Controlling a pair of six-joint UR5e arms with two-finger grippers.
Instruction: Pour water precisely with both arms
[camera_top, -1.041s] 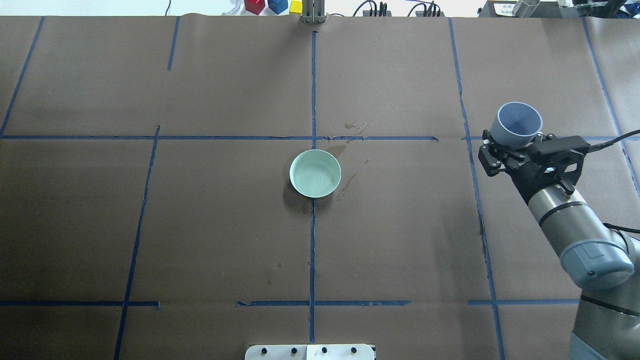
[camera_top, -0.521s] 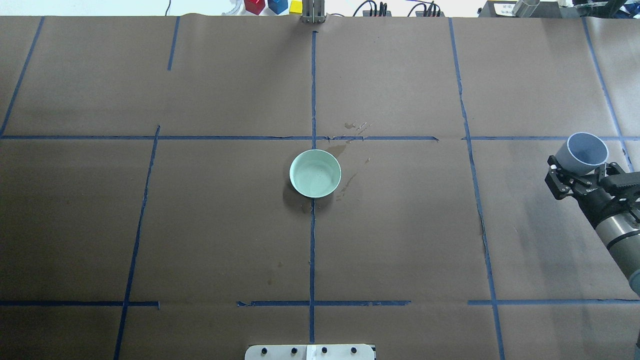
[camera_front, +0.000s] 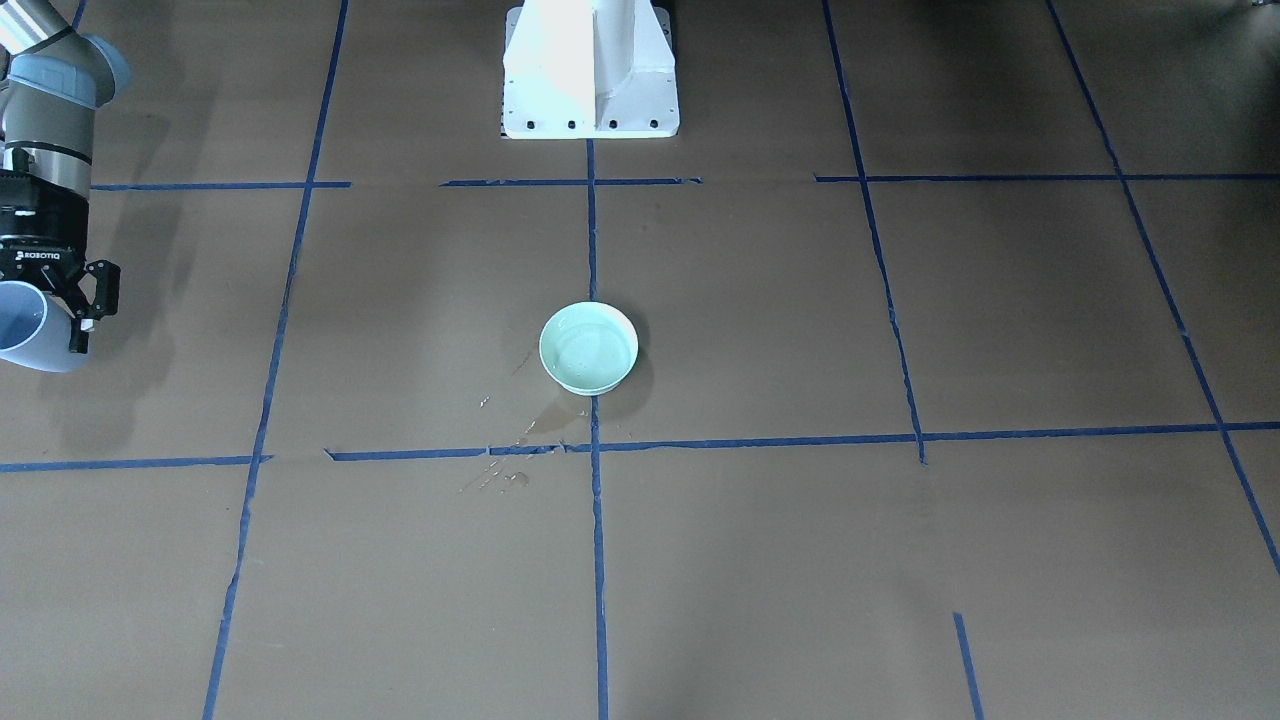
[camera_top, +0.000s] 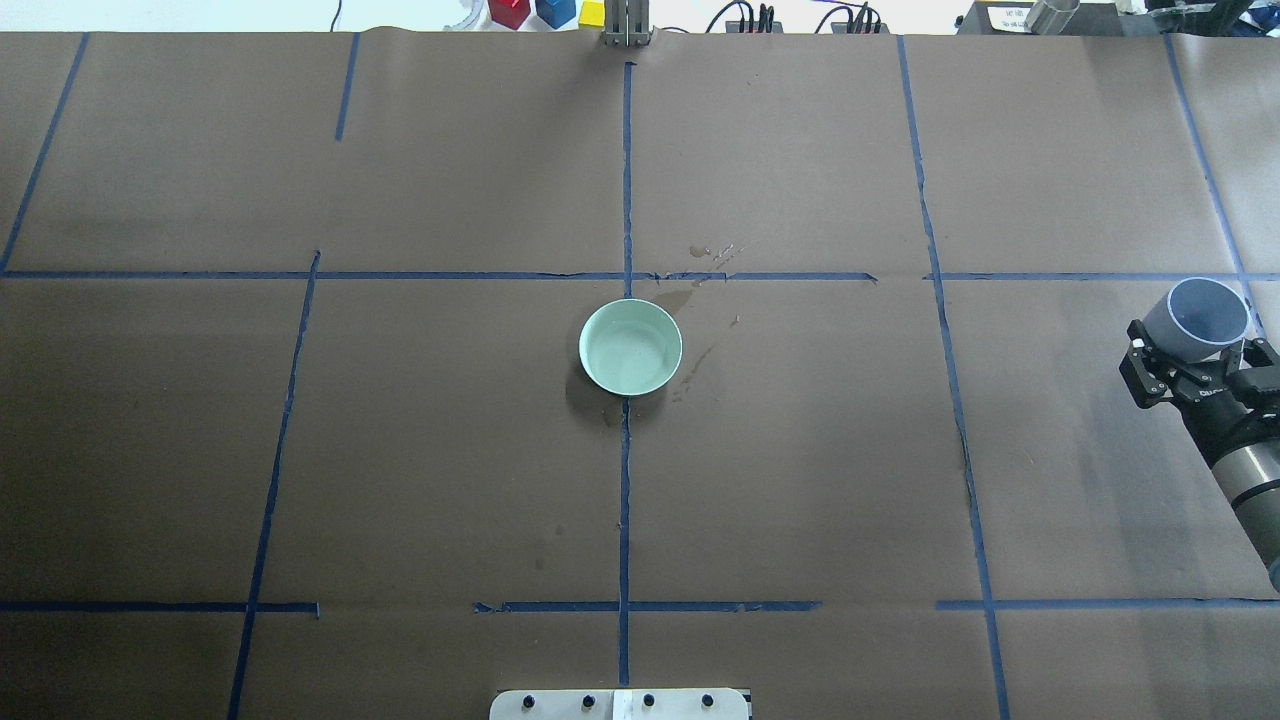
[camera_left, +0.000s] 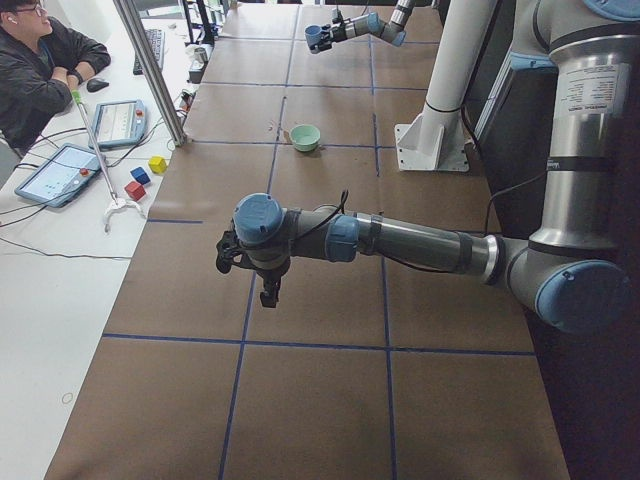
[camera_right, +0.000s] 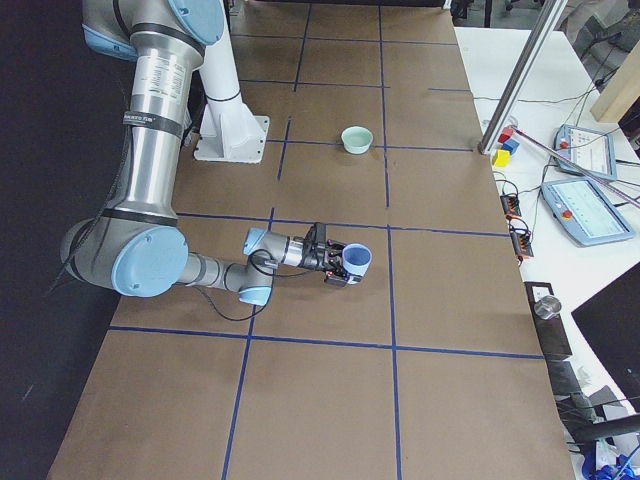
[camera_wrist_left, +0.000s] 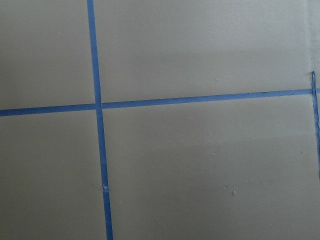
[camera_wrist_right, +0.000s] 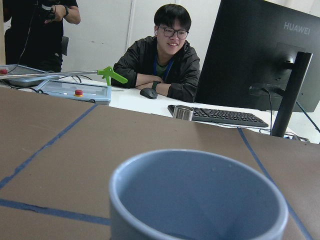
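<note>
Progress looks far along, as we judge it. At the left of the overhead view no arm shows. The left gripper (camera_left: 267, 290) appears only in the left side view, hanging above the brown paper (camera_top: 400, 450) well apart from everything, and its fingers are spread. Its wrist camera sees only paper and blue tape (camera_wrist_left: 97, 105). At the centre of the overhead frame stands the mint-green bowl (camera_top: 583, 345), upright, with a faint sheen inside that we take for the water (camera_top: 632, 352). Wet patches (camera_top: 690, 300) mark the paper just beside it, to its right. At the right edge the right gripper (camera_top: 1195, 352) is clamped around the blue cup (camera_top: 1207, 312), mouth upward, well apart from the bowl; in its wrist view we make out no liquid inside. So the pour seems done, though not cleanly, and what seems left is setting the cup down and letting go.
</note>
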